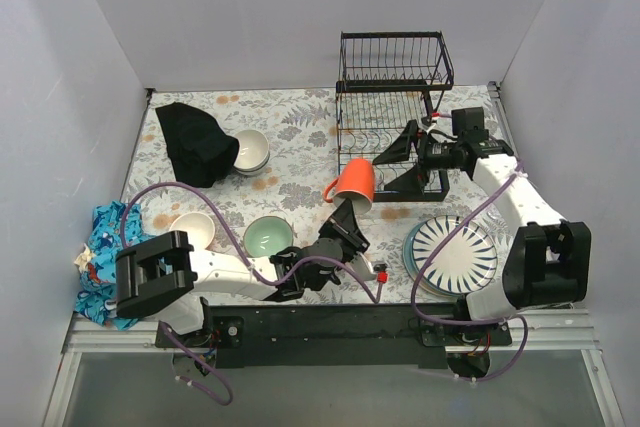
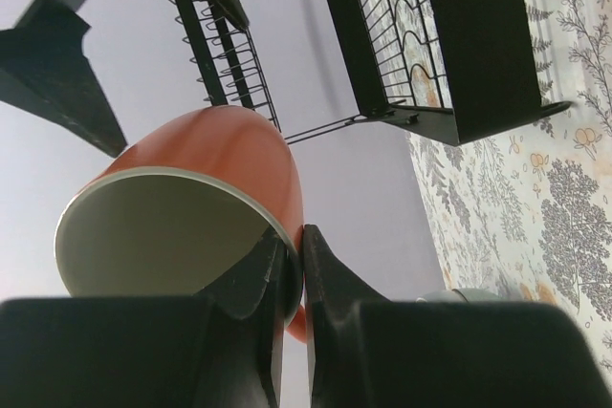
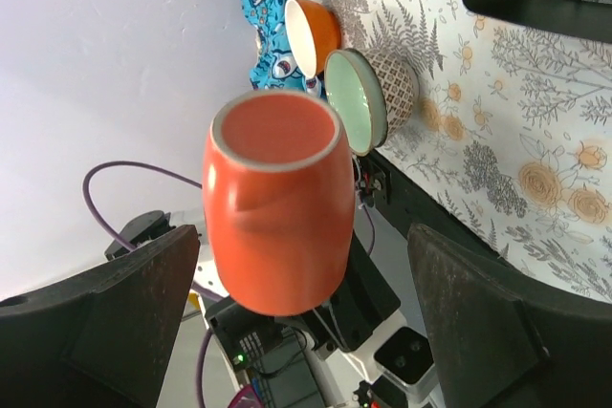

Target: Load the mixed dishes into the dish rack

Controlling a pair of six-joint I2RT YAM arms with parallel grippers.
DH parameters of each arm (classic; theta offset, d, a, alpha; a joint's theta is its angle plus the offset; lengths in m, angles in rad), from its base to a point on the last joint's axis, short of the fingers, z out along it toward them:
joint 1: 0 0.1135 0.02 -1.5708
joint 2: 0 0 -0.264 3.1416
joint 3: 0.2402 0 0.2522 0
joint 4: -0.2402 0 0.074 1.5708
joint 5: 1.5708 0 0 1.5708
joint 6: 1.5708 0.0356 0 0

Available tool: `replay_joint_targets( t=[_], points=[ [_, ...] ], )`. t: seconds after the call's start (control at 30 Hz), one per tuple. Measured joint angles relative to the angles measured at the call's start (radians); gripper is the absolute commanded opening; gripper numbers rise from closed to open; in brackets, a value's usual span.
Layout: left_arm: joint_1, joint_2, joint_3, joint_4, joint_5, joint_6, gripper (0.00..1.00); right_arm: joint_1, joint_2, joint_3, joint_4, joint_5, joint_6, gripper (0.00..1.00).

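Observation:
An orange mug hangs tilted above the table, just in front of the dish rack. My left gripper is shut on its rim from below; in the left wrist view one finger is inside the mug and one outside, with the gripper pinching the wall. My right gripper stands wide open beside the mug on the rack side. In the right wrist view the mug floats between the fingers without touching them. A striped plate lies at the front right.
A pale-green bowl and a white-inside bowl sit at the front left. Stacked white bowls rest beside a black cloth. A blue patterned cloth lies at the left edge. Grey walls enclose the table.

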Motion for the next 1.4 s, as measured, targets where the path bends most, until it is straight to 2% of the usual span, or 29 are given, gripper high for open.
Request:
replay_joint_targets(
  t=[0.4,0.53,0.73,0.83,0.87,0.93,0.97,1.07,1.23,1.4],
  points=[
    [-0.004,0.023,0.006,0.025,0.025,0.026,0.00,0.093,0.090,0.069,0.011,0.006,0.008,0.98],
    [-0.004,0.027,0.006,0.031,0.035,0.034,0.00,0.124,0.090,0.060,0.015,0.005,0.008,0.95],
    [-0.005,0.036,0.006,0.034,0.044,0.040,0.00,0.132,0.090,0.041,0.016,0.002,0.005,0.84],
    [-0.005,0.041,0.006,0.044,0.043,0.045,0.00,0.132,0.090,0.041,0.021,0.004,0.003,0.70],
    [-0.004,0.041,0.006,0.047,0.043,0.047,0.05,0.132,0.090,0.041,0.027,0.003,0.003,0.61],
    [-0.004,0.041,0.006,0.047,0.043,0.047,0.24,0.132,0.090,0.041,0.031,0.001,0.000,0.50],
    [-0.004,0.041,0.006,0.047,0.043,0.045,0.43,0.132,0.090,0.041,0.032,0.000,-0.005,0.42],
    [-0.005,0.039,0.015,0.055,0.042,0.035,0.69,0.133,0.090,0.041,0.045,0.014,-0.039,0.31],
    [-0.005,-0.008,0.023,-0.001,0.046,-0.055,0.79,0.134,0.090,0.041,0.088,0.040,-0.081,0.21],
    [-0.024,-0.157,0.026,-0.259,0.101,-0.240,0.83,0.132,0.090,0.042,0.126,0.064,-0.143,0.19]
  ],
)
